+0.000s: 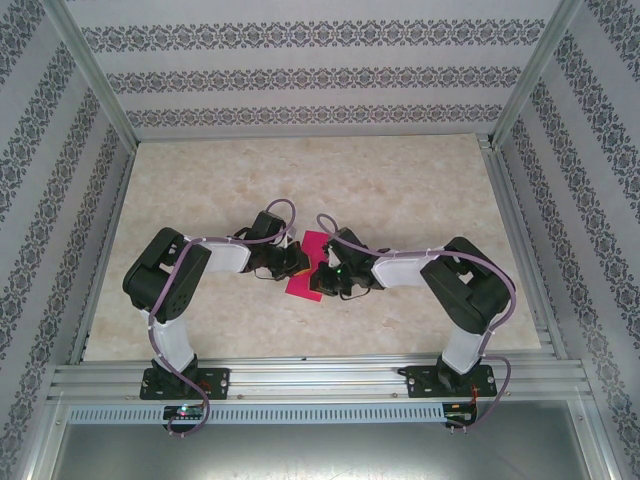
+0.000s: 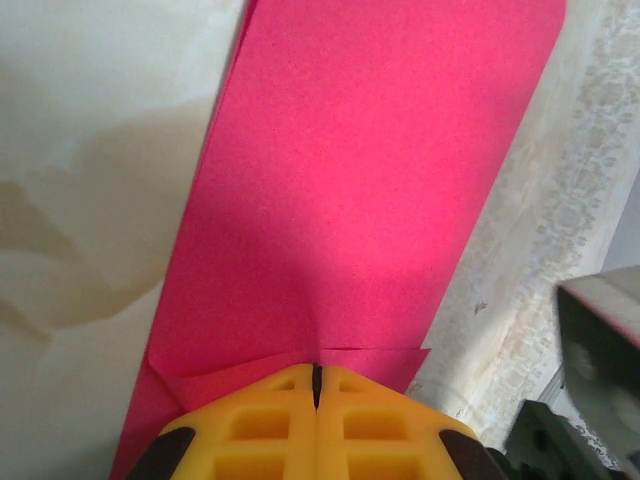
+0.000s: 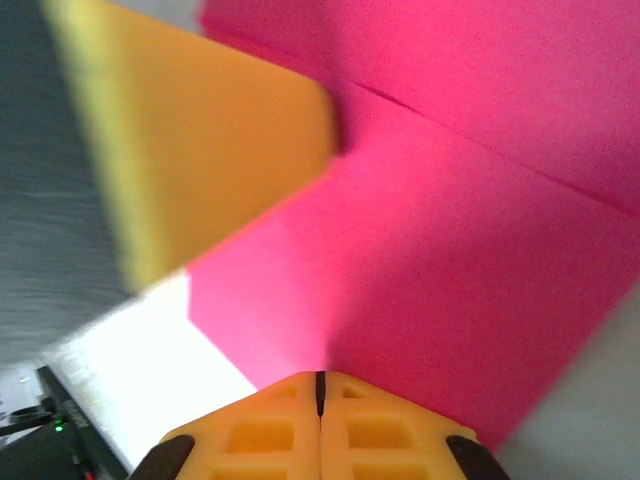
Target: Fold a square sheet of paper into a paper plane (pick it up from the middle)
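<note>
At the centre of the tabletop [image 1: 400, 190], two arms meet over the square sheet of paper [image 1: 306, 270]. To its left, the left gripper [image 1: 288, 262] has its jaws pressed together and appears to pinch the sheet's near edge. In the left wrist view the yellow gripper [image 2: 316, 385] sits at the bottom of the frame, with a small flap and crease just above it. The magenta paper [image 2: 370, 180] runs up the middle of that frame as a long band doubled along one side.

To the right of the sheet in the top view, the right gripper [image 1: 330, 275] is likewise closed. Its gripper [image 3: 320, 385] sits at the lower corner of the paper [image 3: 470, 250], seemingly nipping it. A crease line crosses the upper right of that frame, and a blurred yellow finger [image 3: 200, 130] of the other arm looms at upper left.

The sheet looks thin, light and limp. It will probably sag, slip or tear under a hard pull, so holds near edges and creases, with gentle tension, seem safest.
</note>
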